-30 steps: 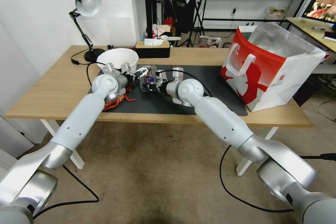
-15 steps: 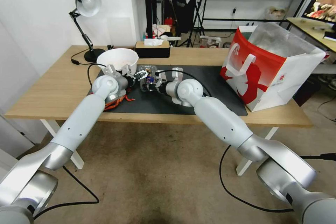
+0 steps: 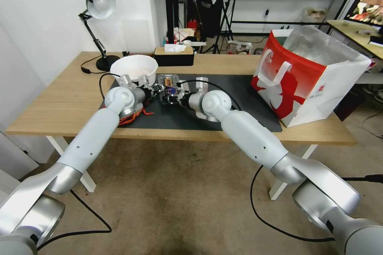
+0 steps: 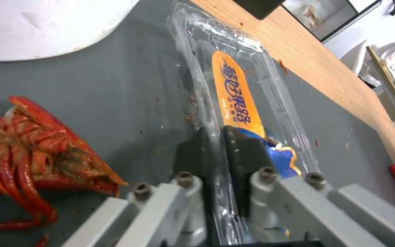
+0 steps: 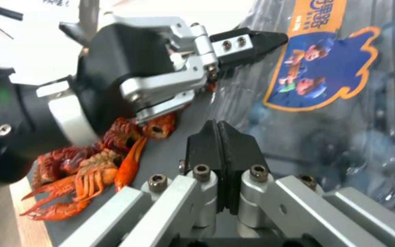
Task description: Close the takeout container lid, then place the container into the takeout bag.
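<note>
Left gripper (image 4: 216, 137) clamps lid (image 4: 238, 99) edge; right gripper (image 5: 219, 144) clenched empty — red crayfish beside takeout container (image 5: 344, 113).

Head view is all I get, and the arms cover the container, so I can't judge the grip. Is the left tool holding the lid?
Observer: Yes. In the left wrist view the left tool is shut on the lid, with the clear plastic pinched between its pads.
Operator: And the right tool?
Observer: The right tool has its pads pressed together at the edge of the takeout container. I cannot tell whether plastic sits between them.
Operator: Anything lying close by?
Observer: Red crayfish lie on the dark mat, right beside the left tool.
</note>
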Controlling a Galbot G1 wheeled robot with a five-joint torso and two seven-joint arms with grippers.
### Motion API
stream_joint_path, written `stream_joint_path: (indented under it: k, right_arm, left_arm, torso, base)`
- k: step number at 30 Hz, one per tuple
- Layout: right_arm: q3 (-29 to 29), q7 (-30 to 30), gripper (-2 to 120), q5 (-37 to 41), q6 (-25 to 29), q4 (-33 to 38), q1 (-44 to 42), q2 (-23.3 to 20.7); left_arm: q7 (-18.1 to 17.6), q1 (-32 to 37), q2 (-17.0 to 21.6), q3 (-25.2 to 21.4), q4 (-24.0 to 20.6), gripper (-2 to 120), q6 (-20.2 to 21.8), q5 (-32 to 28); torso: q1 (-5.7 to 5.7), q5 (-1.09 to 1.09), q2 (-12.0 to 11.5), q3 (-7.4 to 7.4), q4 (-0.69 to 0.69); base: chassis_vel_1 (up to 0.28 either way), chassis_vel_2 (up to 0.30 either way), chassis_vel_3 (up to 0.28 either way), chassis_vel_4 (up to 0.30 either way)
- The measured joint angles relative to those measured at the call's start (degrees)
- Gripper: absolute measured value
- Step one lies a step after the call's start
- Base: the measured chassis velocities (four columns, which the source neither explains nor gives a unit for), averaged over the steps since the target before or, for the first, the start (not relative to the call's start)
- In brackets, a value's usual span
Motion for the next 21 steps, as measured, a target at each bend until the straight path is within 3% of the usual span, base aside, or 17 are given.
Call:
stream_joint_path:
  k: [1, 10, 14, 21]
  right_arm:
    - [-0.17, 0.00, 0, 0.00, 0.00, 0.27, -0.07, 0.02]
    - [-0.46, 0.10, 0, 0.08, 0.01, 1.51, -0.46, -0.55]
    - [0.06, 0.28, 0, 0.63, 0.09, 4.75, -1.22, -2.63]
    - [2.34, 0.94, 0, 0.34, 1.10, 15.36, -4.57, -10.09]
  left_arm:
    - [0.13, -0.06, -0.12, -0.29, 0.47, 1, -0.04, -0.02]
    - [0.34, 0.86, 0.37, -0.99, 0.06, 0, -0.32, 0.02]
    - [0.34, 1.50, 0.43, -1.34, -0.78, 0, -0.39, 0.02]
    - [0.31, 2.53, 0.74, -1.60, -2.41, 0, -0.37, -0.01]
  torso:
    - [0.00, 0.00, 0.00, 0.00, -0.02]
    - [0.00, 0.00, 0.00, 0.00, 0.01]
    - [0.00, 0.01, 0.00, 0.00, 0.02]
    - [0.00, 0.00, 0.00, 0.00, 0.00]
  base:
    - [0.000, 0.000, 0.000, 0.000]
    - [0.000, 0.000, 0.000, 0.000]
    - [0.000, 0.000, 0.000, 0.000]
    - [0.000, 0.000, 0.000, 0.000]
